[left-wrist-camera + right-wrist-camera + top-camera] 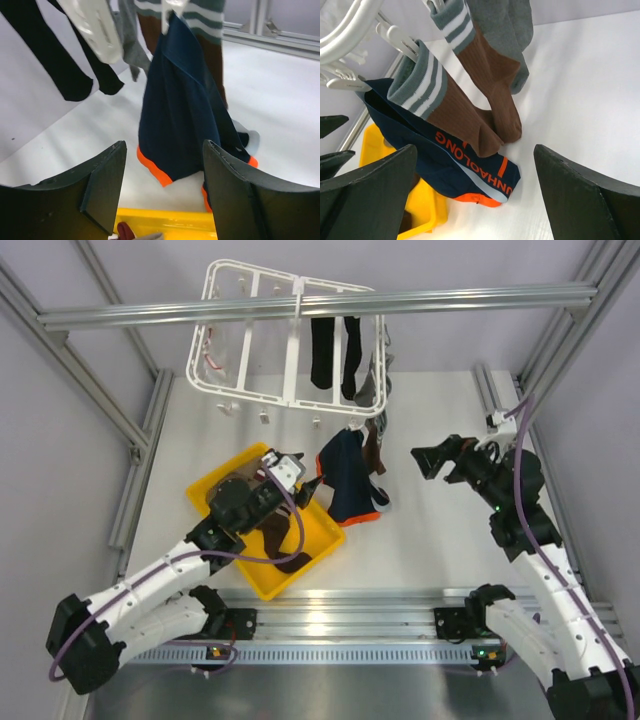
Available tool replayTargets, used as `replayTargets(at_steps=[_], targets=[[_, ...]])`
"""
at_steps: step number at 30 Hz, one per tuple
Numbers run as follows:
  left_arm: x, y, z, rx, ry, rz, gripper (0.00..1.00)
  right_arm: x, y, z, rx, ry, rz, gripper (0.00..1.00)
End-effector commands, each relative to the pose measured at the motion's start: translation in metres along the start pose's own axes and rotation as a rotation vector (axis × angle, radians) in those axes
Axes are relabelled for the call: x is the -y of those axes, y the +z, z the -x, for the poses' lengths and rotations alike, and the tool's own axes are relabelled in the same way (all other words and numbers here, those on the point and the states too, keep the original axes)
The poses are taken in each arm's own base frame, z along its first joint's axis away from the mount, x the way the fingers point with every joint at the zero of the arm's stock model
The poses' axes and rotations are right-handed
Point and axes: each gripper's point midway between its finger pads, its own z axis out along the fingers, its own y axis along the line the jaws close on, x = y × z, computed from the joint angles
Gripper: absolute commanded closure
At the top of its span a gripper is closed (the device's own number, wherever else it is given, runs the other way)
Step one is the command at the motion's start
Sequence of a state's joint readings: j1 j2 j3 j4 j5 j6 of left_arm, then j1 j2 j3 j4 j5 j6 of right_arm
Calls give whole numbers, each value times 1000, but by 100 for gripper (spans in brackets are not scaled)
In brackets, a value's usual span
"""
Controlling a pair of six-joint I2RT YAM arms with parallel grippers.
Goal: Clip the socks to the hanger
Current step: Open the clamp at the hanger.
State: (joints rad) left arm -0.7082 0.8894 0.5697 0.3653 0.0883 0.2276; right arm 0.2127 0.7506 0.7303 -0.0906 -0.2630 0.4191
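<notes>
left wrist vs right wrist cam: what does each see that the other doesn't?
Only left wrist: two black fabric socks hanging upper left, plus the open left gripper. Only right wrist: orange lettering printed on the navy fabric underwear with orange trim, plus the open right gripper. Both: that navy underwear, the brown socks with grey-white striped cuffs, and the yellow plastic tray.

Black socks (pixel 322 350) on the white hanger (pixel 292 360), navy underwear (pixel 348 480) near the yellow tray (pixel 320 532).
</notes>
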Motion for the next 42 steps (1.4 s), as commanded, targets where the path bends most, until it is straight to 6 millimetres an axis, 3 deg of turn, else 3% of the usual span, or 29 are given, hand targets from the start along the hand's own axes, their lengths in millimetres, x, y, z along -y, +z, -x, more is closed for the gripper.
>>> replayTargets(at_steps=[1,7,8,18,32,35,39,42], targets=[[-46,9,70,175,-20,263,33,-9,0,34,84,-40,16,0],[-70,24,77,158,-155,439,31,-5,6,32,82,-32,4,0],[-69,30,71,131,-164,443,31,-4,7,31,78,-31,4,0],[-63,42,78,177,-213,416,30,0,15,29,72,-26,-7,0],[-58,48,85,235,-249,389,25,-44,16,41,116,-50,210,0],[-58,50,86,241,-248,387,31,-53,16,41,132,-63,246,0],[-52,52,89,251,-235,351,52,-67,18,37,142,-108,299,0],[-44,48,93,255,-239,297,59,-83,19,33,139,-132,350,0]])
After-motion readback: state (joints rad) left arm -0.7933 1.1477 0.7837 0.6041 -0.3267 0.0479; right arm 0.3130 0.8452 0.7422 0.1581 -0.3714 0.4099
